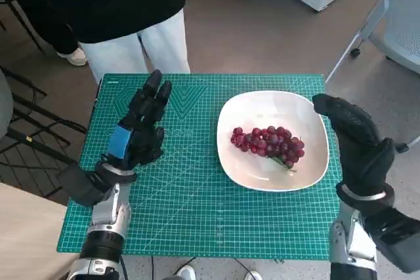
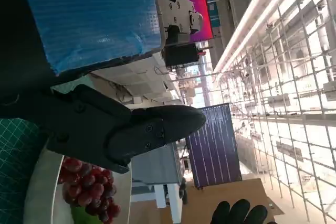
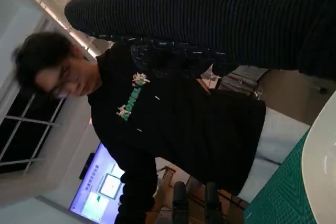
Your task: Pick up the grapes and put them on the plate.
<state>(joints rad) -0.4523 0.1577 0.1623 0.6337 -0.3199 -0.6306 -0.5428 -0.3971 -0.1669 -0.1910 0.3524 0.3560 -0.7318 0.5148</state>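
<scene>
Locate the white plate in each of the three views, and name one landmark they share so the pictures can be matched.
Head view: the plate lies on the right half of the green mat, holding the grapes, between the left hand and the right hand.
Left wrist view: its rim curves along the lower left corner, grapes beside it.
Right wrist view: only a pale edge at the lower right.
Shared landmark: the green mat.
</scene>
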